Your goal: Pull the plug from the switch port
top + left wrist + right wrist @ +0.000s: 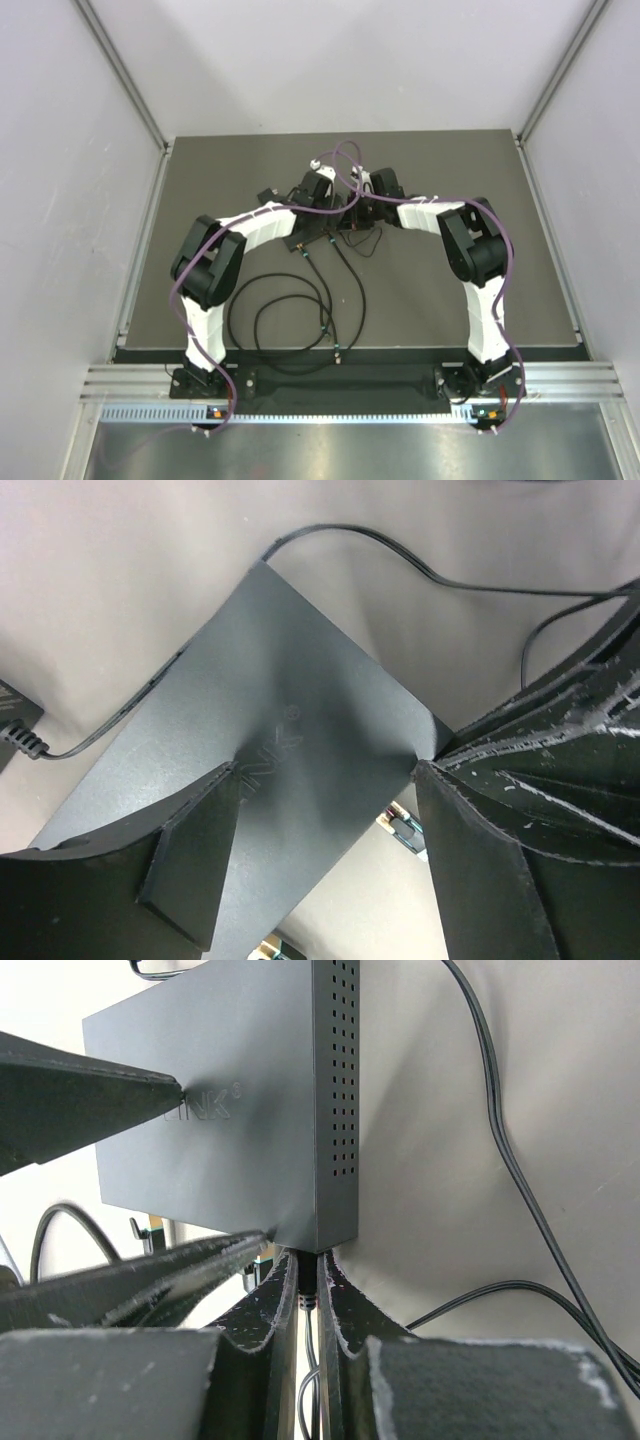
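Switch (pixel 220 1110) lies on the tabletop (pixel 450 300), far middle, mostly hidden under both wrists in the top view. My left tool (pixel 328 768) is spread wide over it, with one fingertip (pixel 215 805) on the top face by the logo and the other at the edge near the port side. That reads as a hold-down, not a clamp, so the box doesn't slide when I pull. My right tool (pixel 308 1295) is pinched nearly flat on the plug (pixel 308 1265), right at the port edge below the vented side. Gripping that close loads the plug body, not its cable. Plug looks seated, so the pull isn't done. Next move: straight back along the port axis, no twist. Main risk is slip.
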{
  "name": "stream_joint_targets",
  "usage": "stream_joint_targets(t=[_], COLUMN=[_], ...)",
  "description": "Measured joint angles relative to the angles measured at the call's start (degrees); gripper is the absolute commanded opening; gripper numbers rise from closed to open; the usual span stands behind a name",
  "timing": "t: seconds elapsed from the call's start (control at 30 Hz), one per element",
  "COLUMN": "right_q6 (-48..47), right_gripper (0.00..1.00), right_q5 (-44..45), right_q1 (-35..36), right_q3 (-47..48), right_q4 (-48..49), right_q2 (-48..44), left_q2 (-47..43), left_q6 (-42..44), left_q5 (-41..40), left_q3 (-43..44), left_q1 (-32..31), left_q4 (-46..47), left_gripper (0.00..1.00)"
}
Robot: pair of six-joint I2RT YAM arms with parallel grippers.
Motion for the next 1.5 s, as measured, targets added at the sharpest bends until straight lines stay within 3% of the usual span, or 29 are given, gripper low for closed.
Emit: stream_joint_targets(t=[0.9,1.23,1.5], right_q6=[-0.59,-0.87,-2.82], right_gripper=[0.0,0.0,0.0], right_q5=[0.7,12.79,10.93], right_q1=[-0.09,2.8,2.54], right_q3=[0.37,1.44,1.27], right_q4=[-1.03,-2.08,-0.87], right_q2=[0.07,-0.94,-0.92], left_q2=[0.94,2.75,2.86], left_q6=[1.36,-1.84,-2.03], left_q5=[-6.51,-9.07,-7.96], left_q3=[0.42,2.49,2.67], left_q1=[-2.51,-2.38,-1.75], left_q4=[-1.49,-1.75,-1.4], left_gripper=[0.71,0.68,0.68])
